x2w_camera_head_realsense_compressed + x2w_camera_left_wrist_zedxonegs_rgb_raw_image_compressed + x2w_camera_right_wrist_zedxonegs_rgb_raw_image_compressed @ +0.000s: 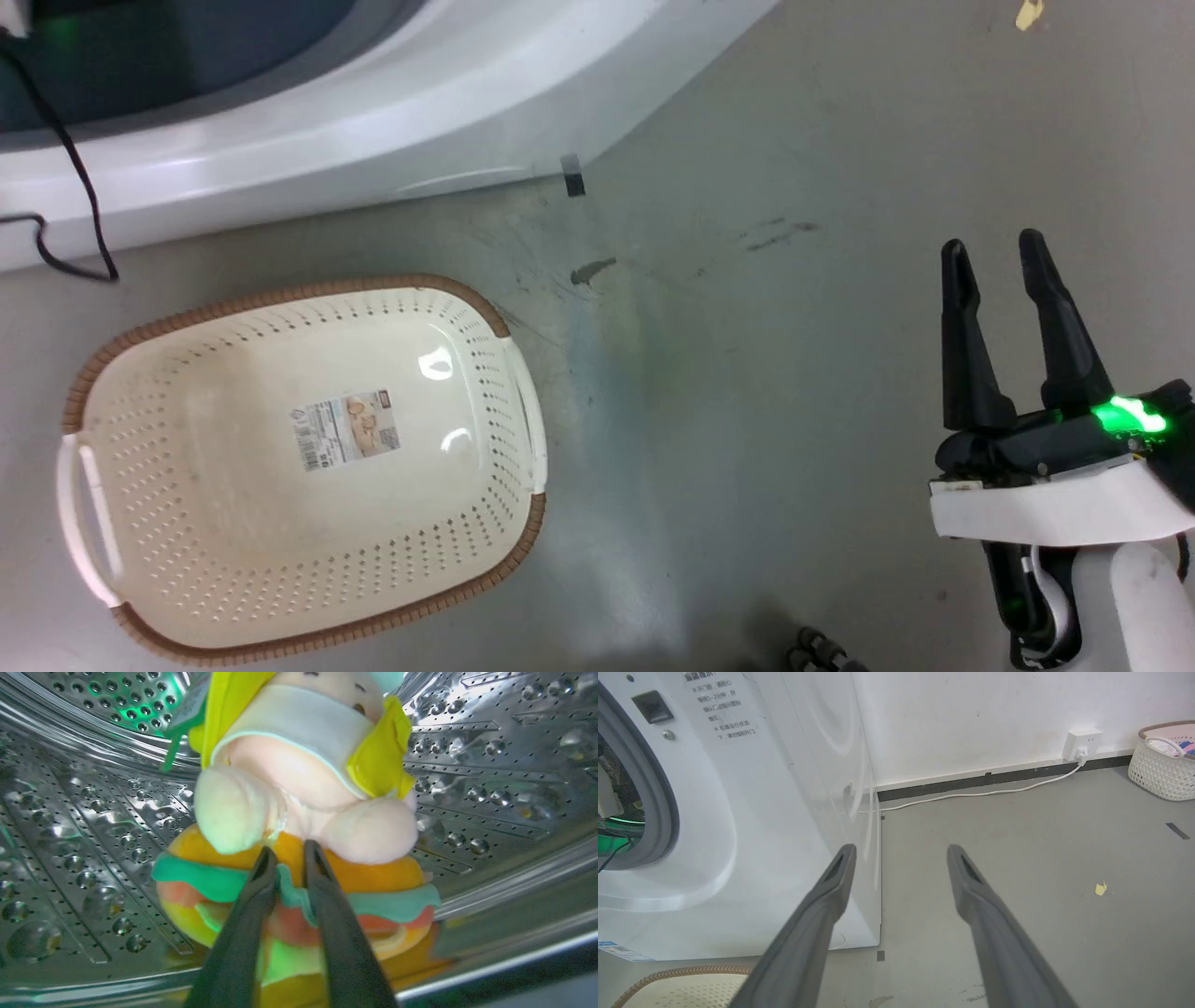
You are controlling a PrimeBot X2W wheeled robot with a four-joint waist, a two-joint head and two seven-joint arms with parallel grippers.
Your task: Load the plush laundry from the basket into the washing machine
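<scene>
Grey floor — basket sticker, washing machine notice — illegible

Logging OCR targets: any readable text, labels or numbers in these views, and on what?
Grey Chinese notice on the large white front-loading washing machine: too blurred to quote.
Printed sticker in the cream-white perforated plastic basket: too small.
Blue-edged sticker low on that machine: too small.
No quotable text.

Grey Chinese print, too blurred to read, upper left on washing machine; illegible printed sticker inside basket.
</scene>
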